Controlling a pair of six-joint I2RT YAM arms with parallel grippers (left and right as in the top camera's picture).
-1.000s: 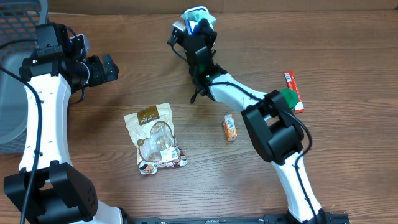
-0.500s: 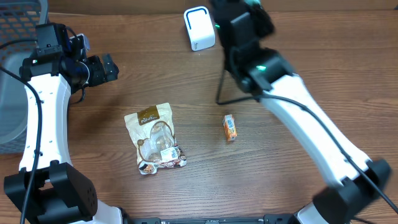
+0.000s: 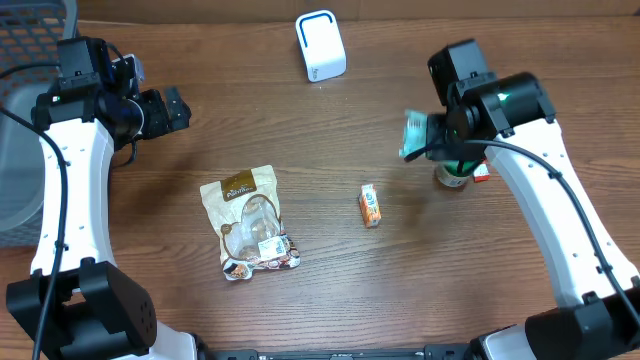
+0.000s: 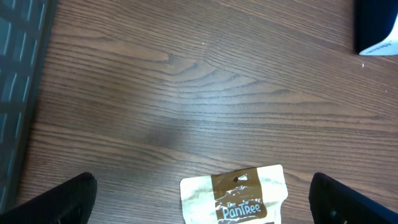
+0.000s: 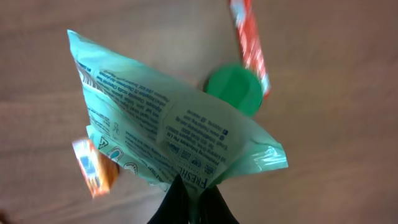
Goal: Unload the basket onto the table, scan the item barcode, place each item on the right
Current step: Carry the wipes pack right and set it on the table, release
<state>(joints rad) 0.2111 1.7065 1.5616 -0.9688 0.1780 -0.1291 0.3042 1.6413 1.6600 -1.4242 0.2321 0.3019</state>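
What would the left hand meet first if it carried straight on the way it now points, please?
The left hand would probably meet bare table just beyond the top of the Pantree pouch, centred between its open fingers; depth is unclear.

The table [image 3: 250, 120] is brown wood with a darker, streaky grain. The packet [image 5: 168, 134] is mint green, covered in fine dark-green print. The bottle cap [image 5: 234, 89] is a solid bright green, and the stick pack [image 5: 249, 37] is red with pale markings. The small box [image 3: 371, 205] is orange. The pouch [image 3: 250, 222] is cream with a brown band and white "PanTree" lettering. The scanner [image 3: 320, 45] is white with a dark face, and the basket [image 3: 30, 25] is grey mesh.
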